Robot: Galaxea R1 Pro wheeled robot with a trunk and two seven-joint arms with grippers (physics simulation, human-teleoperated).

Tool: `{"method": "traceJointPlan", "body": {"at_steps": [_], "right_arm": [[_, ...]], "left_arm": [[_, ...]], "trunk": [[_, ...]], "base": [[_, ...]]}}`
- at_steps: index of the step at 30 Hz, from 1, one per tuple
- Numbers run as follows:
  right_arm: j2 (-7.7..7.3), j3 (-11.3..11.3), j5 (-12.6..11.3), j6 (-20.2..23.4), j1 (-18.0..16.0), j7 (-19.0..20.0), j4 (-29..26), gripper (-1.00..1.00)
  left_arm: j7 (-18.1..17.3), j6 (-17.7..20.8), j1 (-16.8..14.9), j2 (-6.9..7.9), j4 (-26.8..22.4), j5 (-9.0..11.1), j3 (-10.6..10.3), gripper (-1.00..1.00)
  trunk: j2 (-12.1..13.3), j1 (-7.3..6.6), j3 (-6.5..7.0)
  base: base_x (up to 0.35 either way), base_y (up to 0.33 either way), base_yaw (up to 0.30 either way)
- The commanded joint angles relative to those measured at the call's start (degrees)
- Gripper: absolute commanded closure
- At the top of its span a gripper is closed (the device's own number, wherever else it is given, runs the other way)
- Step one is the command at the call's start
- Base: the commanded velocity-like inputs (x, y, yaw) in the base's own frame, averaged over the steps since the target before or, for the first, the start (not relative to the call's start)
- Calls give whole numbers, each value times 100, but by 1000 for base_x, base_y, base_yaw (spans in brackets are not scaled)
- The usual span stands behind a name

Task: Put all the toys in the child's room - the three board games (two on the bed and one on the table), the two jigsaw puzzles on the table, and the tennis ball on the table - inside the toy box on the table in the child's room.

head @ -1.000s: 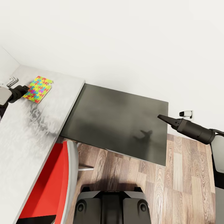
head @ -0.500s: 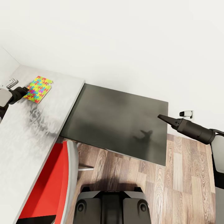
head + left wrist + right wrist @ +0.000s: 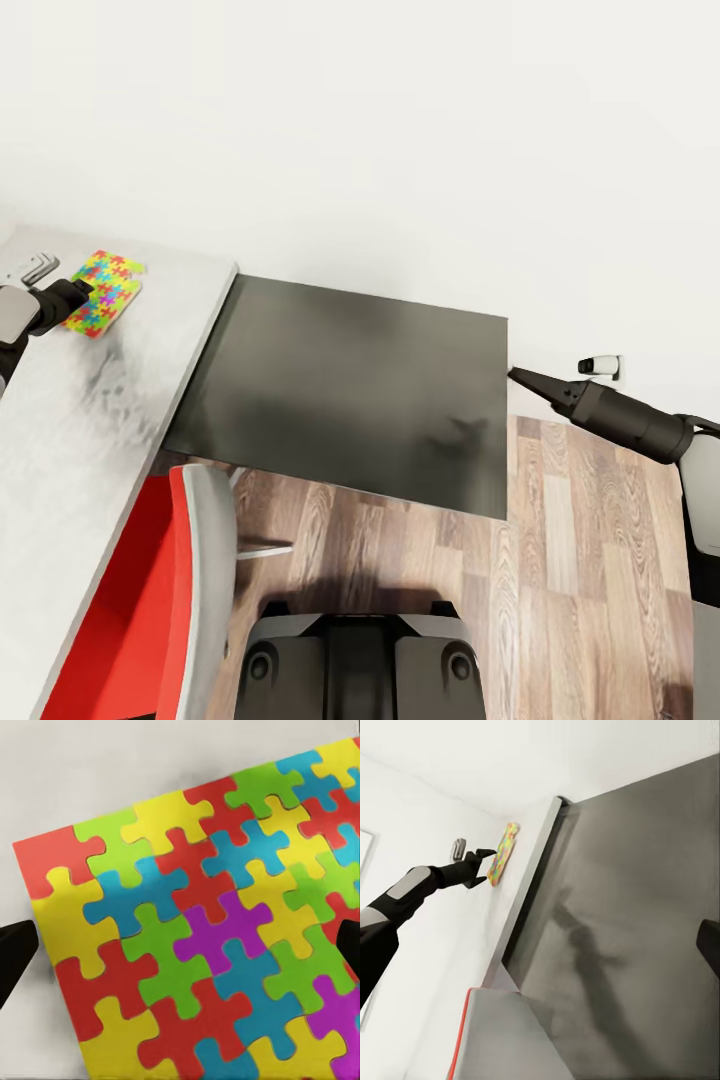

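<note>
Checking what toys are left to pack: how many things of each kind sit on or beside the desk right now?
Puzzle: 1
Red chair: 1
Dark cabinet: 1
Total: 3

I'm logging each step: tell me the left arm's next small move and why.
Probably lower the left gripper onto the jigsaw puzzle and close: its open fingers straddle the puzzle lying flat on the table, nothing held yet.
</note>
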Motion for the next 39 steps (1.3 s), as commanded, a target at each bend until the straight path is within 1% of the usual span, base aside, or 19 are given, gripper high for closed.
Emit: {"method": "traceJointPlan", "body": {"at_steps": [1, 22, 31, 39], "right_arm": [[-1, -5, 18, 20, -5, 29, 0, -100], [-12, -18, 8, 20, -5, 35, 0, -100], [-7, -18, 7, 20, -5, 35, 0, -100], [0, -12, 12, 20, -5, 32, 0, -100]], "left_arm": [[32, 31, 0, -3, -13, 43, 15, -100], [32, 27, 0, -5, -13, 43, 15, -100], [32, 30, 0, -5, -13, 46, 14, -100], [32, 30, 0, -1, -13, 62, 16, -100]], "trunk": [[-9, 3, -6], [-9, 3, -6], [-9, 3, -6], [-9, 3, -6]], "base": [[0, 0, -75], [0, 0, -21], [0, 0, -140], [0, 0, -48]]}}
